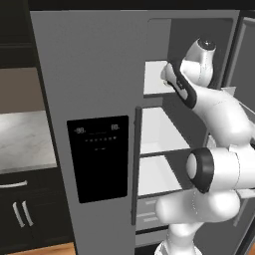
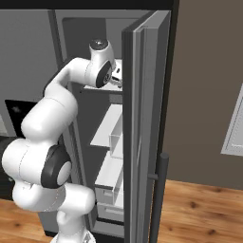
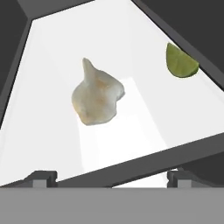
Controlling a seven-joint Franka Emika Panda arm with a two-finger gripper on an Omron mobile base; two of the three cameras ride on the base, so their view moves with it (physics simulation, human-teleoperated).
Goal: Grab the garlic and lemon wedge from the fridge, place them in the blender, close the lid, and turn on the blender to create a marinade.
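Note:
The grey fridge [image 1: 84,74] stands with its right door [image 2: 142,118] swung open, and my arm reaches in at the top shelf. In the hand view a pale garlic bulb [image 3: 97,94] lies in the middle of the white shelf [image 3: 48,57]. A green-yellow lemon wedge [image 3: 180,63] sits at the shelf's right edge, apart from the garlic. My gripper [image 3: 113,178] is open, its fingertips [image 3: 43,176] just short of the shelf's front rim, nothing between them. The garlic lies ahead of it, slightly left. The blender and its lid are out of view.
Lower white shelves [image 1: 159,134] and drawers [image 2: 111,185] fill the fridge below my arm. The open door with its long handle [image 2: 160,199] stands close on the right. A pale counter [image 1: 22,139] over dark cabinets [image 1: 25,209] lies left of the fridge.

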